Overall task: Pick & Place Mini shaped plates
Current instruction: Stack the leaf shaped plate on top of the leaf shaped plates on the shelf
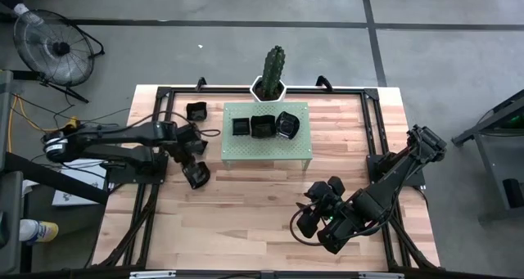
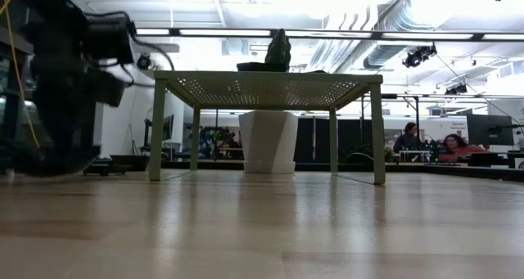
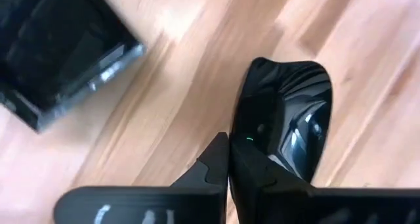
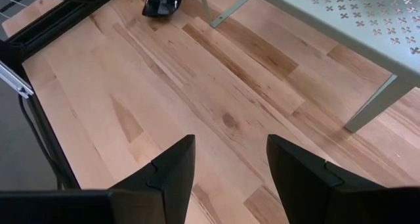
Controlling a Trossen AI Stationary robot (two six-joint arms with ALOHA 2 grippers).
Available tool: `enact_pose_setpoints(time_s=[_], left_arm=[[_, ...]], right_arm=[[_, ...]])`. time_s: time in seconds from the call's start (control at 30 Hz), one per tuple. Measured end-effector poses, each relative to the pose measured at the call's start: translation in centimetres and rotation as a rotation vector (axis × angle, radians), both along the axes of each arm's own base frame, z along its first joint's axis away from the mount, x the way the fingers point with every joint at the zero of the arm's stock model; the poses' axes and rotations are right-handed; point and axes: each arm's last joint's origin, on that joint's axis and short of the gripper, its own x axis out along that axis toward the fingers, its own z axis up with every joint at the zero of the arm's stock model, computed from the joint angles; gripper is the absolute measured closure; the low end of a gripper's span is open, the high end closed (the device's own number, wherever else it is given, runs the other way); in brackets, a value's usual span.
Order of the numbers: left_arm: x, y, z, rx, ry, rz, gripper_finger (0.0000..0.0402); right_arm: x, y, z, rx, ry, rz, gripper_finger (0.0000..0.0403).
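Observation:
My left gripper [image 1: 195, 166] stands over the table's left part, just off the near left corner of the pale green stand [image 1: 267, 148], and is shut on one glossy black mini plate [image 1: 200, 177], seen close in the left wrist view [image 3: 289, 119]. A square black plate [image 1: 196, 111] [image 3: 59, 53] lies flat on the wood beyond it. Three more black plates [image 1: 262, 126] sit side by side on the stand's top. My right gripper [image 1: 315, 212] [image 4: 230, 165] hangs open above bare wood at the near right, with nothing between its fingers. My left gripper pinches the plate's raised rim [image 3: 241, 140] between its two shut fingers [image 3: 211, 166]. It comes from above, pointing steeply down. The plate stands tilted on edge below the fingers. Whether its lower edge touches the wood I cannot tell.
A cactus in a white pot [image 1: 272, 73] stands at the far edge behind the stand. A black frame rail [image 1: 372, 123] runs around the table. Open wood [image 1: 246, 222] spreads across the near middle. People sit in the room beyond [image 2: 458, 144].

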Motion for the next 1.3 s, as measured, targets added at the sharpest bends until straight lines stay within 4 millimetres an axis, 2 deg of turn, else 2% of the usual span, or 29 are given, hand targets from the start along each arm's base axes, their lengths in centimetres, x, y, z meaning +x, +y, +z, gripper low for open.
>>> enact_pose_setpoints(time_s=[0.2, 0.43, 0.67, 0.8, 1.07, 1.3], left_arm=[[-0.1, 0.0, 3.8, 0.050, -0.120, -0.024, 0.0401], [-1.6, -1.3, 9.3, 0.204, -0.202, -0.025, 0.0401], [-1.5, -2.5, 13.8, 0.453, -0.403, 0.068, 0.0401], [-0.8, -3.1, 15.2, 0.593, -0.484, 0.114, 0.0401], [1.8, -5.0, 16.2, 0.816, -0.605, 0.087, 0.0401], [4.0, -7.0, 16.7, 0.998, -0.665, 0.047, 0.0401]], right_arm=[[0.0, 0.0, 0.0, -0.006, -0.008, -0.007, 0.0219], [0.4, -0.2, 0.3, -0.027, -0.088, -0.052, 0.0219], [3.2, -1.5, 1.0, -0.115, -0.232, -0.091, 0.0219], [5.9, -2.6, 1.0, -0.168, -0.296, -0.106, 0.0219], [10.9, -5.7, 1.3, -0.228, -0.417, -0.118, 0.0219], [12.7, -8.6, 2.2, -0.248, -0.472, -0.124, 0.0219]])
